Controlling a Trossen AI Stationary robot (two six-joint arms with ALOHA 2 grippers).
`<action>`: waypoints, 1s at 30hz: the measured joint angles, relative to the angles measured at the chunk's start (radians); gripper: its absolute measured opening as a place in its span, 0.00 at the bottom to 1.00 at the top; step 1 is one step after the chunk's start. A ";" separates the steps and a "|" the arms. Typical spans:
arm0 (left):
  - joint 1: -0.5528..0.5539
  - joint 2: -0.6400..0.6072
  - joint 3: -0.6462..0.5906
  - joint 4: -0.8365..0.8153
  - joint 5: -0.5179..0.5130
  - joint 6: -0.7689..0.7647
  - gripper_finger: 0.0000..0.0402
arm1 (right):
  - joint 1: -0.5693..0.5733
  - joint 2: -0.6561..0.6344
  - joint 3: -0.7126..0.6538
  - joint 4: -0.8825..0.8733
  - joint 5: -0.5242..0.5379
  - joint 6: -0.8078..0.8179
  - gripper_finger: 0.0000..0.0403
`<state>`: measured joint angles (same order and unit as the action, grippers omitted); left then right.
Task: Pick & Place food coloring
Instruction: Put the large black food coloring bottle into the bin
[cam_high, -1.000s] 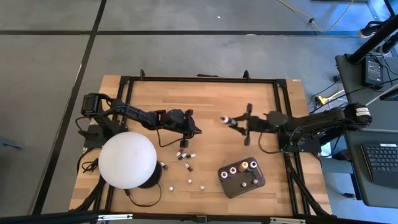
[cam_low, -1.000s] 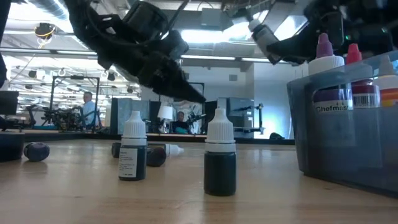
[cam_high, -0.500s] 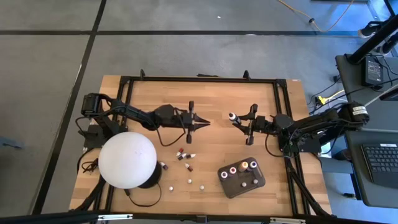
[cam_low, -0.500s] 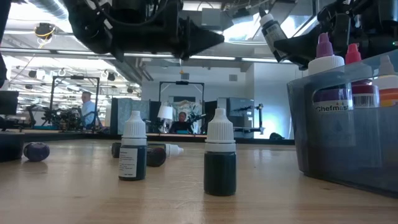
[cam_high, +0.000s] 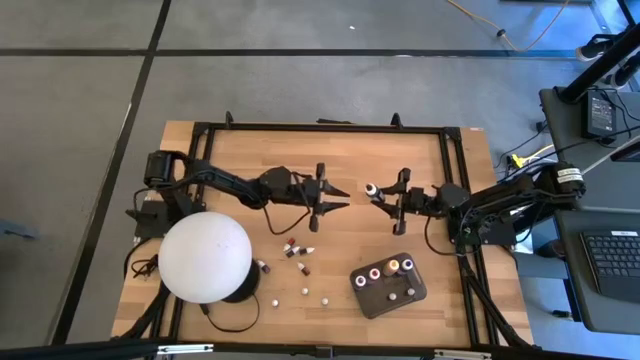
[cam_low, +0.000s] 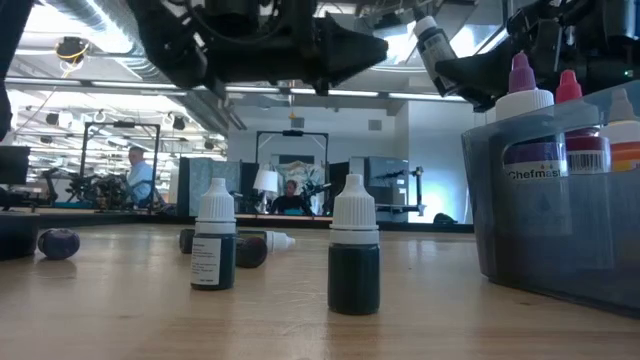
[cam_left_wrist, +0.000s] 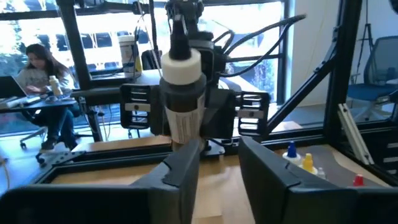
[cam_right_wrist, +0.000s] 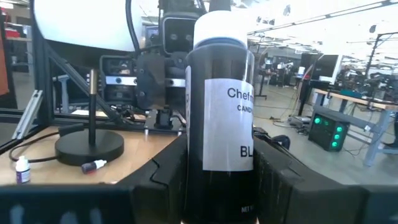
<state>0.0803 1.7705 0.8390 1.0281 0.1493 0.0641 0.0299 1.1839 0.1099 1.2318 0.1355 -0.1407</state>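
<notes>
The right gripper is up over the middle of the table, clamped on a dark bottle with a white cap, fingers pressed on either side of its labelled body; in the low view that same bottle hangs tilted, well above the wood; facing it across a small gap, the left gripper has its fingers spread and nothing between them, lined up with the bottle from the other side; this looks like a hand-over in the making, though that is only a reading; the rest of the food coloring is split, several bottles loose on the table between the white dome and the dark grey tray, some upright, some lying down, and a few already standing in the tray; these bottles should be light and stiff, likely smooth plastic with a slick label, so a pinch across the straight body is the safe hold; the tapered cap would probably slide out of the fingers; a toppled one would likely roll, so approach it square across the barrel.
</notes>
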 joint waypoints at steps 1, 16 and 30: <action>-0.002 0.015 0.014 0.000 0.000 0.001 0.30 | 0.000 0.011 0.009 0.002 -0.001 0.000 0.35; -0.018 0.059 0.073 0.020 -0.016 0.001 0.42 | 0.000 0.103 0.068 0.005 -0.015 -0.021 0.35; -0.012 0.057 0.073 0.053 -0.124 0.030 0.42 | 0.033 0.103 0.068 0.021 -0.032 -0.021 0.35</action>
<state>0.0684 1.8278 0.9119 1.0806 0.0251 0.0940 0.0631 1.2873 0.1776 1.2526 0.1040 -0.1619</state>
